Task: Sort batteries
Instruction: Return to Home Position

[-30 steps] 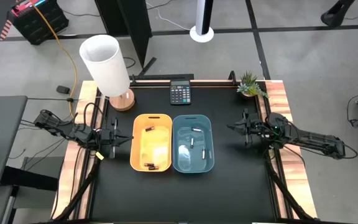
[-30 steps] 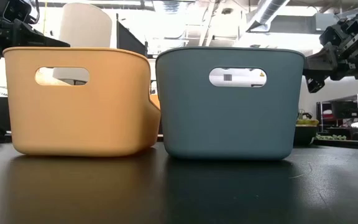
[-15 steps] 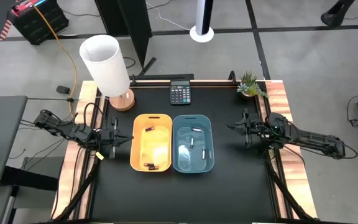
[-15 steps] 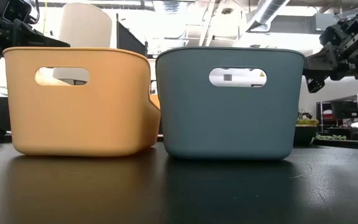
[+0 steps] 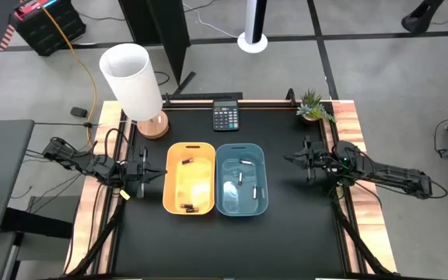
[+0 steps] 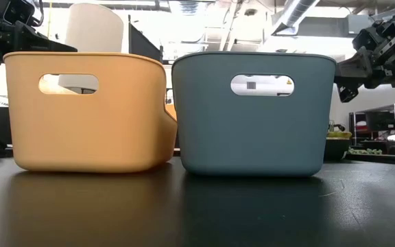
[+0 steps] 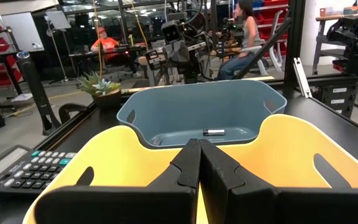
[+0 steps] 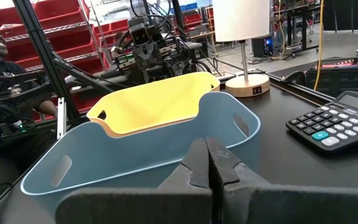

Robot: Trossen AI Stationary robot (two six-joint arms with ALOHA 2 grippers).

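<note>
A yellow bin (image 5: 189, 177) and a blue bin (image 5: 241, 179) stand side by side mid-table. Dark batteries (image 5: 187, 161) lie in the yellow bin, with more dark batteries (image 5: 190, 207) at its near end. Silvery batteries (image 5: 242, 178) lie in the blue bin; one silvery battery (image 7: 214, 132) shows in the left wrist view. My left gripper (image 5: 151, 176) is shut and empty, left of the yellow bin (image 7: 142, 149). My right gripper (image 5: 292, 160) is shut and empty, right of the blue bin (image 8: 135, 149).
A black calculator (image 5: 225, 117) lies at the far edge, a white-shaded lamp (image 5: 136, 85) at the far left, a small plant (image 5: 313, 106) at the far right. People show in the room beyond the table. Bare black tabletop lies in front of the bins (image 6: 197, 206).
</note>
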